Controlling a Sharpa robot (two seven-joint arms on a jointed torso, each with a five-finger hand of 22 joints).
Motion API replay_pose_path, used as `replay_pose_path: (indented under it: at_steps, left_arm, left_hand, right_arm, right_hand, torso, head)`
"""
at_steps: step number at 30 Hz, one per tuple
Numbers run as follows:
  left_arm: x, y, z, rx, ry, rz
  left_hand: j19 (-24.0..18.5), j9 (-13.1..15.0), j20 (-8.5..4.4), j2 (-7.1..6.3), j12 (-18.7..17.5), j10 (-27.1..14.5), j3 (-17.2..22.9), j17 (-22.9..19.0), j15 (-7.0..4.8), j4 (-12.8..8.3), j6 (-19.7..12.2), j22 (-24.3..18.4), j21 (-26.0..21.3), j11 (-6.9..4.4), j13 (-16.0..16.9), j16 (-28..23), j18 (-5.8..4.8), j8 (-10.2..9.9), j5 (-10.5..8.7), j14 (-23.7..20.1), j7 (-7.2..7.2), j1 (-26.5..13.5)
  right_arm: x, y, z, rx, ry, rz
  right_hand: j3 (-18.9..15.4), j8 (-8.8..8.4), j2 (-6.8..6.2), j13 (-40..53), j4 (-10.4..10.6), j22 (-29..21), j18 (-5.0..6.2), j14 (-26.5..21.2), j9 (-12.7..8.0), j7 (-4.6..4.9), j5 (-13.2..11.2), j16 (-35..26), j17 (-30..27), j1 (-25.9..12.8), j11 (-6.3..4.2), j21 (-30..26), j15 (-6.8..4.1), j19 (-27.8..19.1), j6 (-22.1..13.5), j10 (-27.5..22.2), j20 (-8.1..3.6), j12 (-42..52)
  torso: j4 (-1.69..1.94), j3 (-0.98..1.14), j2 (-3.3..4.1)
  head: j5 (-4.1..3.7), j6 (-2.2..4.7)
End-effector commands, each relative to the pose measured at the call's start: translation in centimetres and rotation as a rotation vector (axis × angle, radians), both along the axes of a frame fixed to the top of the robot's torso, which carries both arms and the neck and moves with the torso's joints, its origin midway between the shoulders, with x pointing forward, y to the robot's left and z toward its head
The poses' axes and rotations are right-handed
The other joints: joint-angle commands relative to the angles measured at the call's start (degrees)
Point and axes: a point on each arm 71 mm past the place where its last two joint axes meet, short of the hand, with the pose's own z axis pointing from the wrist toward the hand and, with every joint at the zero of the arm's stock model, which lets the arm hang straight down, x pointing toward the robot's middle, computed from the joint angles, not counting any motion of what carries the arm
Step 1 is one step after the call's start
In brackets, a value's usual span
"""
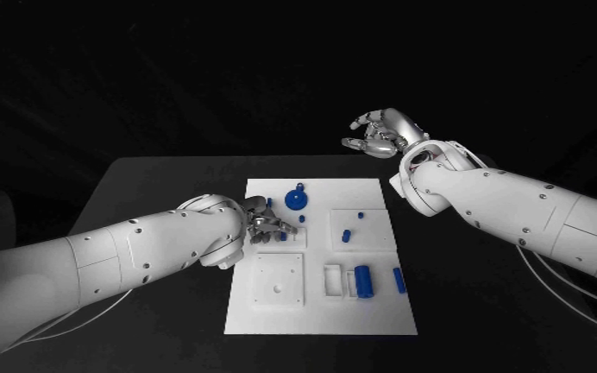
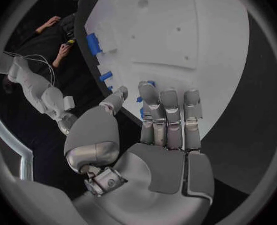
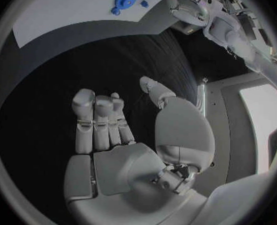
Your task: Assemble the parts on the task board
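The white task board [image 1: 318,312] lies in the middle of the black table. On it are a round blue part [image 1: 296,199], several small blue pegs [image 1: 360,215] [image 1: 346,237], a blue cylinder [image 1: 363,281] and a blue bar [image 1: 399,280]. My left hand [image 1: 265,224] hovers low over the board's left side, fingers stretched out with the thumb apart [image 2: 166,120]. A small blue part [image 2: 142,113] shows just past its fingertips; I see nothing held. My right hand [image 1: 380,134] is raised beyond the board's far edge, fingers loosely bent and empty [image 3: 123,135]. The right wrist view also catches the round blue part [image 3: 125,0].
A white square plate [image 1: 280,280] and a white frame [image 1: 334,280] sit on the board's near half. Black table [image 1: 162,192] surrounds the board on all sides. My left forearm [image 1: 137,248] crosses the table's left part.
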Motion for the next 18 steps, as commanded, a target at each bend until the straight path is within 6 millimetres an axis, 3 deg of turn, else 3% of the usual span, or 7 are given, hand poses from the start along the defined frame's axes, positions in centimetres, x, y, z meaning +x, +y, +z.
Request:
replay_pose_path:
  at_steps: [1,5,8,16,18]
  left_arm:
    - [0.3,0.1,0.8,-0.033,-0.006,0.004]
    - [0.9,0.7,2.1,-0.048,-0.007,0.024]
    - [1.6,1.3,3.3,-0.054,-0.019,0.036]
    - [3.5,2.9,5.6,-0.009,-0.003,0.045]
    - [3.9,3.2,5.6,0.004,0.007,0.052]
  left_hand:
    - [-0.15,-0.06,-6.61,-0.12,-0.38,-0.33,-0.38,-0.13,0.07,0.16,-0.35,0.32,-0.24,-0.08,-0.22,-0.35,0.94,-0.36,-0.16,-0.22,0.08,0.3]
    - [-0.08,-0.07,-6.61,0.03,-0.75,-0.47,-0.34,-0.31,0.0,0.14,-0.6,0.26,-0.36,-0.2,-0.5,-0.55,0.92,-0.67,-0.15,-0.23,0.2,0.71]
    - [-0.08,-1.19,-6.6,0.77,-0.72,-0.35,-0.77,-0.54,-0.3,-0.24,-3.79,0.22,-0.61,0.55,-0.62,-0.76,0.8,-3.51,-0.13,-0.34,1.37,1.44]
    - [0.06,-2.4,-6.7,3.05,-0.53,-0.81,-1.96,-0.75,-0.37,-1.91,-4.88,0.25,-0.99,0.91,-0.65,-0.75,0.57,-6.1,0.08,-0.38,1.95,3.01]
    - [0.17,-2.9,-6.74,3.76,-0.37,-0.95,-2.23,-0.83,-0.38,-2.43,-5.66,0.27,-1.13,1.16,-0.63,-0.73,0.48,-7.14,1.2,-0.35,2.22,3.37]
  right_arm:
    - [0.0,0.1,-0.1,-0.004,0.004,0.012]
    - [0.0,0.0,-0.1,-0.004,0.004,0.011]
    - [0.0,0.0,-0.1,-0.003,0.006,0.01]
    - [0.0,0.0,-0.1,-0.001,0.008,0.01]
    - [0.0,0.0,-0.1,-0.001,0.008,0.011]
  right_hand:
    - [-0.1,0.28,0.46,-0.1,0.4,0.07,7.28,-0.2,0.06,1.01,0.36,-0.38,0.1,-0.13,0.17,-0.3,-0.17,-0.04,-0.56,-0.39,-0.27,0.36]
    - [-0.12,0.28,0.46,-0.11,0.42,0.08,7.28,-0.19,0.06,1.01,0.39,-0.38,0.1,-0.13,0.17,-0.3,-0.17,-0.04,-0.58,-0.4,-0.27,0.37]
    - [-0.13,0.28,0.46,-0.12,0.43,0.08,7.28,-0.19,0.06,1.01,0.4,-0.39,0.1,-0.14,0.18,-0.31,-0.17,-0.04,-0.58,-0.4,-0.27,0.37]
    - [-0.14,0.28,0.48,-0.14,0.45,0.09,7.28,-0.19,0.07,1.02,0.44,-0.38,0.11,-0.13,0.18,-0.31,-0.17,-0.04,-0.59,-0.4,-0.28,0.4]
    - [-0.14,0.28,0.48,-0.15,0.46,0.09,7.28,-0.19,0.07,1.02,0.45,-0.38,0.11,-0.12,0.18,-0.31,-0.17,-0.04,-0.6,-0.4,-0.28,0.4]
  torso:
    - [-0.02,0.07,0.02]
    - [0.04,0.06,0.03]
    - [0.07,0.08,0.02]
    - [-0.01,0.08,0.04]
    - [-0.06,0.06,0.06]
  head:
    - [-0.04,0.16]
    - [-0.12,0.27]
    - [-0.12,0.32]
    - [0.15,0.85]
    - [0.26,1.05]
